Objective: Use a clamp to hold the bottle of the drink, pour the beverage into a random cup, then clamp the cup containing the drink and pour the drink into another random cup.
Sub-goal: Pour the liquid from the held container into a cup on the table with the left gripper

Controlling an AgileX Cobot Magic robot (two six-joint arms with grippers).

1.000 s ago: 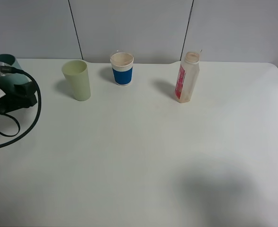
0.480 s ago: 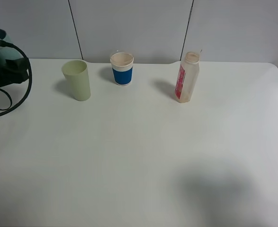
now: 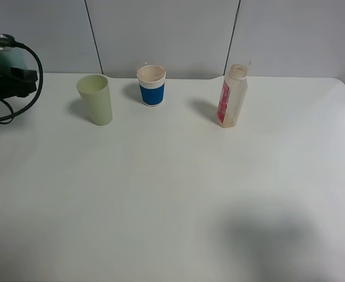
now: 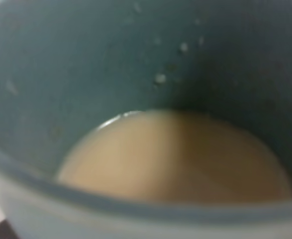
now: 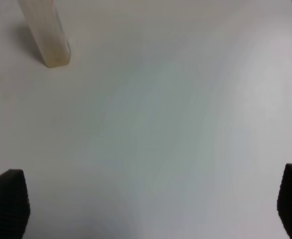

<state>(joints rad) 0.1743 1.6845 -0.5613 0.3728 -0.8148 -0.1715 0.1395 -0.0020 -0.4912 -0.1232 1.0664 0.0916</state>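
Observation:
A clear bottle with a red label stands upright, uncapped, at the back right; its base shows in the right wrist view. A pale green cup and a white paper cup with a blue band stand at the back left. My left gripper at the far left edge is shut on a teal cup. The left wrist view looks into that cup, which holds a tan drink. My right gripper is open over bare table in front of the bottle, and is outside the exterior view.
The white table meets a grey panelled wall at the back. A black cable loops off the left arm. A soft shadow lies on the table at the front right.
My left arm with the teal cup has moved towards the back of the table along its left edge, and the cable loop has lifted off the table. The bottle and the two standing cups have not moved.

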